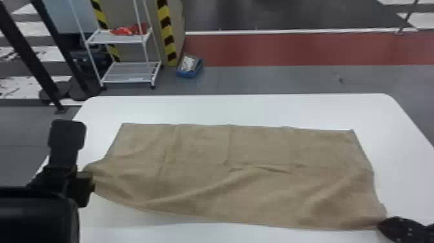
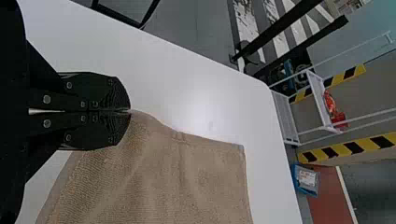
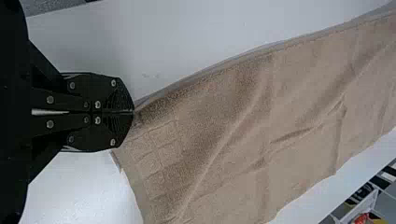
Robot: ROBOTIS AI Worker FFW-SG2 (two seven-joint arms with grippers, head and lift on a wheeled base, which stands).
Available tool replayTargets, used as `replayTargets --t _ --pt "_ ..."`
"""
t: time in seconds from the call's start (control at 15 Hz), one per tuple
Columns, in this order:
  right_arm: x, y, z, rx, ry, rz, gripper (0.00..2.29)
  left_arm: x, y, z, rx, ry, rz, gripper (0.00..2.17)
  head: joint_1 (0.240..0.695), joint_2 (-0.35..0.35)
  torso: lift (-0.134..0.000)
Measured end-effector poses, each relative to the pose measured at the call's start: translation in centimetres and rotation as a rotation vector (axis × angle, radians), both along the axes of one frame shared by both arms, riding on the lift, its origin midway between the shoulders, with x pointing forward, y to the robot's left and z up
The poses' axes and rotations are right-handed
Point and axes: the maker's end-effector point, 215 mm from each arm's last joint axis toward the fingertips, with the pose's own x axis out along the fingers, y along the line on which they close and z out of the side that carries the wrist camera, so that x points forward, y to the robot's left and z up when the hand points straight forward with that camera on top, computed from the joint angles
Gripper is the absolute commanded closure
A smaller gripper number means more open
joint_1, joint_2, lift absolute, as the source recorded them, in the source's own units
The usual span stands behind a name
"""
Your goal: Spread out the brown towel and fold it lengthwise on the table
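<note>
Our left end effector (image 2: 130, 111) and right end effector (image 3: 133, 112) pinch tightly closed on near corners of the brown towel (image 1: 200, 145) across the desk (image 1: 245, 108); spreading seems done, so next we'd fold it farward.

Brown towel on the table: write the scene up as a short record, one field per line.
towel: spread out, creased
far edge: lying fairly straight
table: white, rounded far corners
left gripper: shut on towel, near left end
right gripper: shut on towel, near right end
background: white rack, blue box
</note>
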Motion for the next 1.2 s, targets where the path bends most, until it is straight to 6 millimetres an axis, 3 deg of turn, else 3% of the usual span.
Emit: replayTargets --t 0.27,0.53,0.73,0.93,1.2 --pt "1.2 -1.5 4.5 0.058 -0.099 -0.044 1.26 0.0 0.0 0.9 0.02 -0.017 0.005 1.44 0.695 0.046 -0.124" --pt "3.0 -4.5 9.5 0.123 -0.17 -0.118 1.26 0.0 -0.3 2.5 0.05 -0.049 0.002 1.44 0.695 -0.005 -0.124" --pt "5.9 -5.7 13.2 0.156 -0.256 -0.141 1.26 0.2 -0.8 3.8 0.067 -0.078 -0.006 1.44 0.695 -0.027 -0.124" --pt "9.7 -5.8 15.4 0.193 -0.32 -0.149 1.26 2.0 -1.9 5.2 0.074 -0.11 -0.028 1.44 0.695 -0.046 -0.124" --pt "14.8 -5.3 15.8 0.23 -0.31 -0.17 1.26 5.7 -3.2 4.4 0.089 -0.083 -0.058 1.44 0.695 -0.052 -0.124"
